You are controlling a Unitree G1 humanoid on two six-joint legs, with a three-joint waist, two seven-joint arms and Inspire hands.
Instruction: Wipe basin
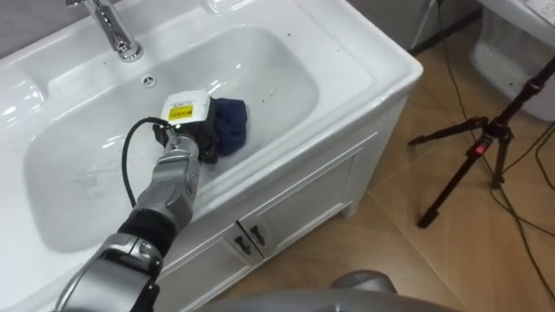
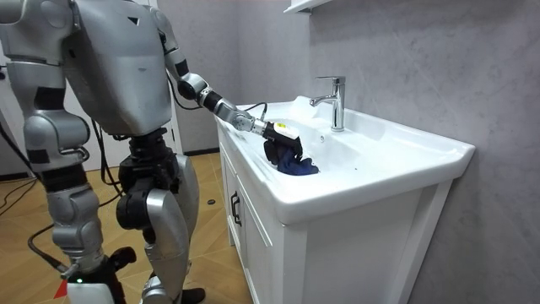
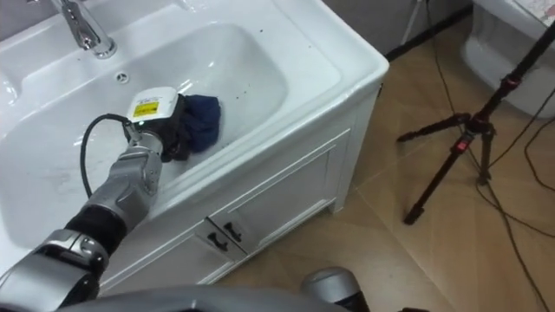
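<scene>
Left hand (image 1: 194, 132) on cloth (image 1: 231, 122) in basin (image 1: 290, 74)

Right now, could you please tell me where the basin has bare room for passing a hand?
The basin is bare right of the cloth, up to its right wall, and left of the left hand, toward its left end. It is crowded at the back, by the faucet and the small hole.

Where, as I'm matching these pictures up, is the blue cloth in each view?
Left eye view: blue cloth left of centre, in the basin, just right of the left hand.
Right eye view: upper left, same spot in the basin.
Room view: near centre, just below the hand.
Shared landmark: the faucet on the basin's back rim.
</scene>
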